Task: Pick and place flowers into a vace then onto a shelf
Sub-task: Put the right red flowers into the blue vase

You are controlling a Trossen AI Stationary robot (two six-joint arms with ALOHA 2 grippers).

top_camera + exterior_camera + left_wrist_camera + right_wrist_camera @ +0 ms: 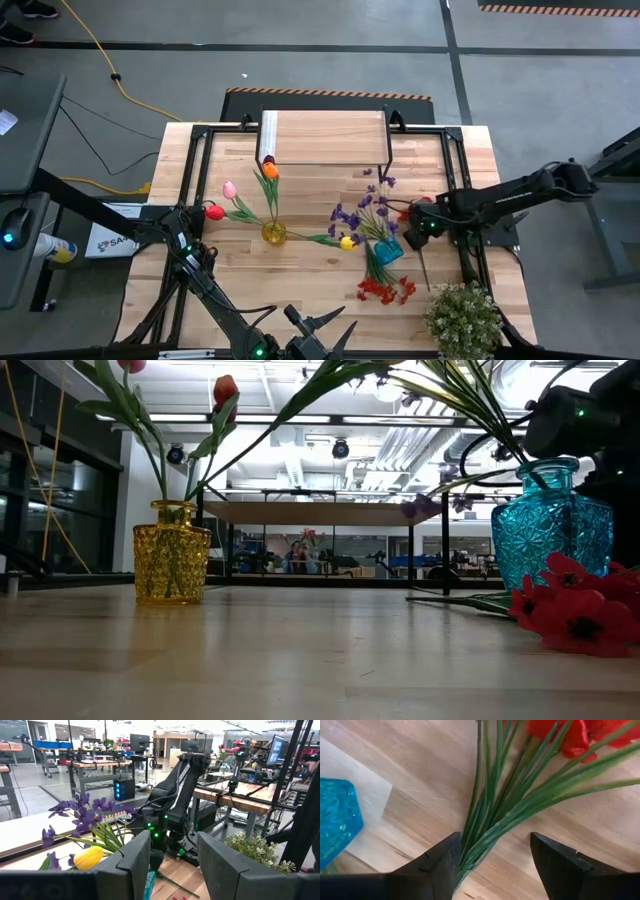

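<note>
A yellow glass vase (273, 232) stands mid-table and holds tulips: pink (229, 189), red (214, 212), orange (270, 171) and yellow (347, 241). To its right, a blue glass vase (388, 251) holds purple sprays (362, 205). A red spray (385, 290) lies flat on the table near the blue vase. My right gripper (495, 837) points down, open, over the spray's green stems (492, 815), one finger on each side. My left gripper (172, 845) hangs level and open at the near edge (320, 335). The shelf (325, 138) stands at the far middle. My right gripper stands astride the red spray's stem bundle from above. The stems run close along the inner side of one finger (451, 857), and I cannot tell whether they touch it. The spray lies on the table.
A bushy potted plant (463, 318) stands at the near right corner, close to the right arm. Black frame bars (470, 255) run along both sides of the table. In the low view, the red blossoms (575, 605) lie in front of the blue vase (550, 525).
</note>
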